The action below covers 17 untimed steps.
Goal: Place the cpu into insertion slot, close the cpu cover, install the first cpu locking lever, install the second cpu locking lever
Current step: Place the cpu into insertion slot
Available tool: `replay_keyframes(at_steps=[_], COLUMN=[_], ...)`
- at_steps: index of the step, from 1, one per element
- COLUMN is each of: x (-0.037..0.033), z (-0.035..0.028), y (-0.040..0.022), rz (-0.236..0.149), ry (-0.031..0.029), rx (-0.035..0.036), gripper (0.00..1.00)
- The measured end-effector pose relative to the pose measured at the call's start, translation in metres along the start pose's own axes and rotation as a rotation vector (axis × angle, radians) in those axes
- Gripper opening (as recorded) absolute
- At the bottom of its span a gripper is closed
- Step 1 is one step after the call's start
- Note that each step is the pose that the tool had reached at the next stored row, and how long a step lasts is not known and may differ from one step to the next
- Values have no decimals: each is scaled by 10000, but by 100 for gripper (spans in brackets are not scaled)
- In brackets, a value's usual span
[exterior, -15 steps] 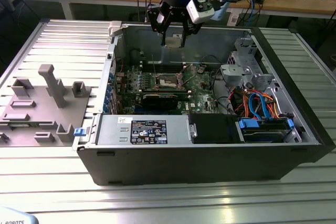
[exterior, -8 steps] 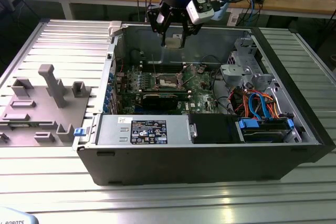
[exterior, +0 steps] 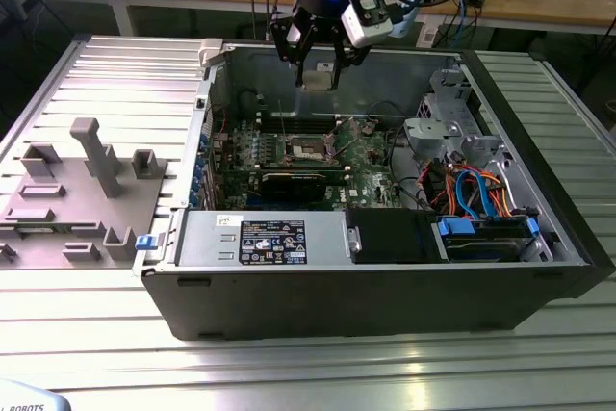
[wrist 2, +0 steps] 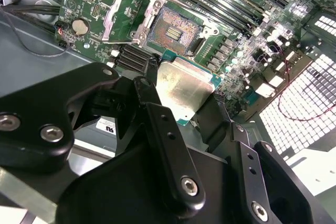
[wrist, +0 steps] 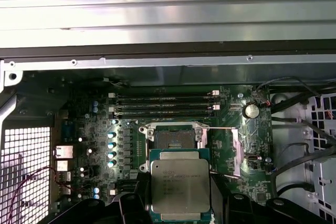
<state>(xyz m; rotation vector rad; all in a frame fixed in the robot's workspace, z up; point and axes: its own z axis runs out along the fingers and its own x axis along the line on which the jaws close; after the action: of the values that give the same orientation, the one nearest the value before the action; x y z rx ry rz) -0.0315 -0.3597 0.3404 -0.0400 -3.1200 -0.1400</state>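
The open computer case point(exterior: 385, 267) takes up the middle of the exterior view, with a grey fixture block point(exterior: 87, 190) at its nine o'clock. The green motherboard point(exterior: 366, 163) lies flat inside the case. In that view the gripper point(exterior: 316, 72) hangs at twelve o'clock of the insertion slot point(exterior: 310, 148), clear of the board. Its claw pinches the cpu point(wrist 2: 186, 90) by two opposite edges, and the metal top shows in both wrist views. The cpu cover point(wrist 2: 112, 17) is swung open at the slot's three o'clock in the exterior view, leaving the slot's dark pin field bare.
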Motion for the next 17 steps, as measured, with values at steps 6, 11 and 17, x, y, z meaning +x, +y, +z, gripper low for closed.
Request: replay_keyframes(at_steps=[6, 11, 17], x=[0, 0, 0], z=[6, 14, 20], y=[-1, -1, -2], rz=[0, 0, 0], ry=[0, 0, 0], rx=[0, 0, 0], gripper=[54, 54, 54])
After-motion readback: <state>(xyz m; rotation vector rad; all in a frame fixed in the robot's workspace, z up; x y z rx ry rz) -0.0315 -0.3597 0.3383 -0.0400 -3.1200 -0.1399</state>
